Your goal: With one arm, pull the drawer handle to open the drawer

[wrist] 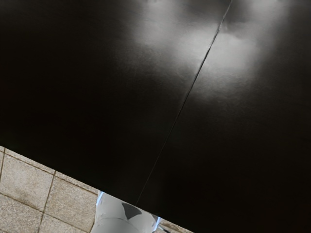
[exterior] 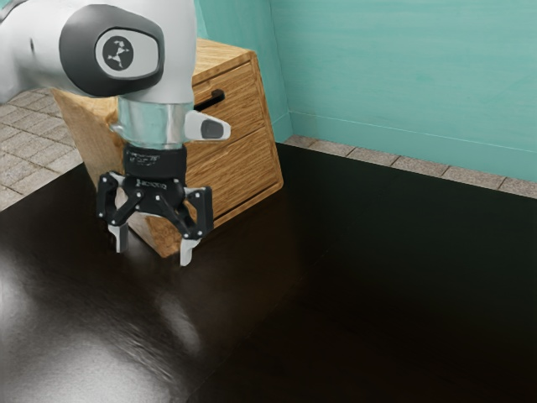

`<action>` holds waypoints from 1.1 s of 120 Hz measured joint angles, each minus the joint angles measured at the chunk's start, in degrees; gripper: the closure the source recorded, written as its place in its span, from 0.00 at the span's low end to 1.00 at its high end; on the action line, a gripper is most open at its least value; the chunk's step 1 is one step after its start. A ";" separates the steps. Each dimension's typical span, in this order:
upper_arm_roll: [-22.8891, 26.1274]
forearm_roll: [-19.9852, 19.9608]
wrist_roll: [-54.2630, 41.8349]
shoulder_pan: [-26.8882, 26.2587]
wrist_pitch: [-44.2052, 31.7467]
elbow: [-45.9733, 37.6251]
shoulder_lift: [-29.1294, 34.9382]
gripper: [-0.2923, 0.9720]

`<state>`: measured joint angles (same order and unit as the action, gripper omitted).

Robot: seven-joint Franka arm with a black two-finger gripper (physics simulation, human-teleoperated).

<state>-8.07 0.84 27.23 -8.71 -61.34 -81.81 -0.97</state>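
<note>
Over the table (exterior: pixel 377 277), claw (exterior: pixel 153 250) spread wide, empty

Our gripper (exterior: pixel 153 249) hangs fingers down and spread wide, holding nothing, just above the glossy black table (exterior: pixel 352 294). Behind it stands a wooden drawer cabinet (exterior: pixel 243 172). Its black drawer handle (exterior: pixel 210 99) sits higher, beside our wrist, on the upper drawer (exterior: pixel 237 94), which looks flush.

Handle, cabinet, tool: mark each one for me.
Handle (exterior: pixel 210 100): exterior view, middle of the black bar.
Cabinet (exterior: pixel 243 164): exterior view, lower front panel.
Tool (exterior: pixel 153 249): exterior view, midway between fingertips.
</note>
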 joint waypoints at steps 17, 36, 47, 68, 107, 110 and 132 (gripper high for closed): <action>0.53 -0.96 12.76 0.29 -14.46 -1.19 -0.05 0.23; 0.47 -1.81 24.44 -0.16 -21.12 1.64 -0.27 0.23; 0.83 -1.64 28.54 0.09 -23.21 9.34 -3.31 0.23; 4.15 -1.09 33.27 5.43 -25.31 11.02 -3.19 0.23; 25.61 -1.25 39.01 28.25 -25.65 11.09 -3.11 0.23; 23.69 -1.34 39.32 26.43 -25.64 11.10 -3.07 0.23; 19.48 -1.74 40.72 23.43 -25.60 11.03 -3.41 0.23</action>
<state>11.41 -0.91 67.95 14.72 -86.93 -70.78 -4.38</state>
